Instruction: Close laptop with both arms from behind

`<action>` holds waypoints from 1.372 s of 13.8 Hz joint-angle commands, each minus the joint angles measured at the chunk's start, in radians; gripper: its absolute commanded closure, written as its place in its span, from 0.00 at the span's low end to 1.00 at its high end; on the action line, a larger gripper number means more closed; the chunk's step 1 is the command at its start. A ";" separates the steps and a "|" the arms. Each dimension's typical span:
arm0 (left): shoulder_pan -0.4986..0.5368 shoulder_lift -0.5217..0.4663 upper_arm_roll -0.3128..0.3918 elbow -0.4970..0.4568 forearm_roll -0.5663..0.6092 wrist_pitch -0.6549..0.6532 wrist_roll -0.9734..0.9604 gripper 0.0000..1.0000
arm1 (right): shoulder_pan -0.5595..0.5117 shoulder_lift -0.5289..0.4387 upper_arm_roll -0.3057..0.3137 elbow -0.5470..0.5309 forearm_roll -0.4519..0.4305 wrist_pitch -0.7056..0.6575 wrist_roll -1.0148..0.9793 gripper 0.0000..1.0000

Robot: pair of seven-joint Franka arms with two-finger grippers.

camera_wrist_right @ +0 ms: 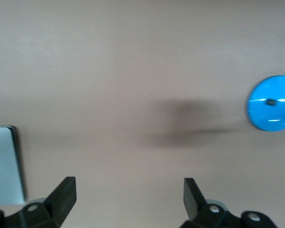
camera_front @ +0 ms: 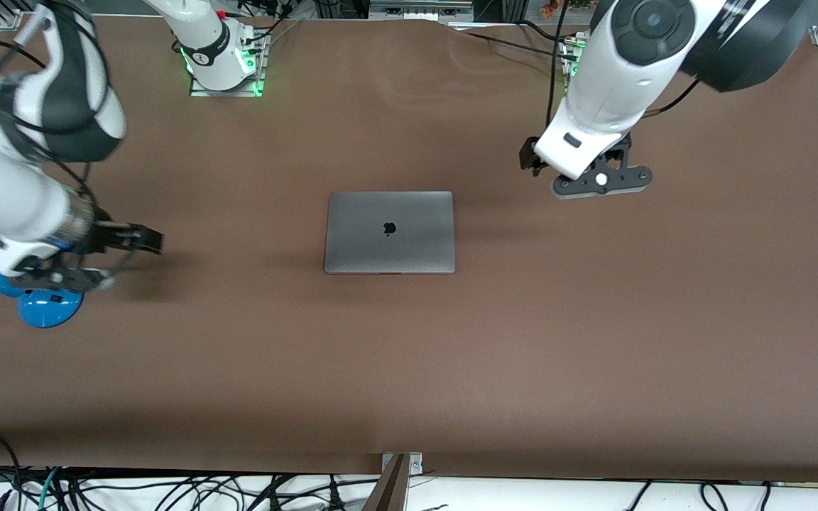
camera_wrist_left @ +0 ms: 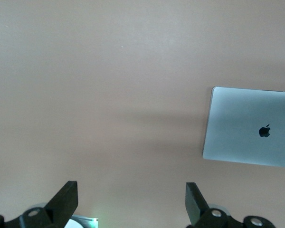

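You had the laptop (camera_front: 389, 232) shut flat on the tabletop (camera_front: 451, 369), well apart from both spread, empty hands: left hand (camera_front: 597, 179), right hand (camera_front: 121, 259).

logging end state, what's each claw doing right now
left claw: open, empty, over bare table beside the closed laptop.
right claw: open, empty, near the lamp.

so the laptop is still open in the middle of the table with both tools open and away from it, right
Not quite: the laptop is shut, lid down flat with its logo up, as the front view shows. The rest holds: the left tool and right tool are both open, over bare table away from it.
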 commanded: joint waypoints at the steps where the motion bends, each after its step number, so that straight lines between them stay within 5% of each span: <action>1: -0.003 -0.150 0.098 -0.134 -0.036 0.014 0.154 0.00 | 0.068 -0.146 -0.099 -0.101 0.016 -0.007 -0.044 0.00; 6: -0.035 -0.318 0.299 -0.240 -0.077 0.006 0.378 0.00 | 0.061 -0.269 -0.120 -0.051 0.013 -0.200 -0.042 0.00; 8: -0.033 -0.332 0.326 -0.228 -0.079 -0.038 0.402 0.00 | 0.059 -0.271 -0.120 -0.014 0.007 -0.251 -0.038 0.00; 19: 0.099 -0.289 0.188 -0.157 -0.054 -0.047 0.479 0.00 | 0.061 -0.245 -0.120 -0.024 0.036 -0.242 0.067 0.00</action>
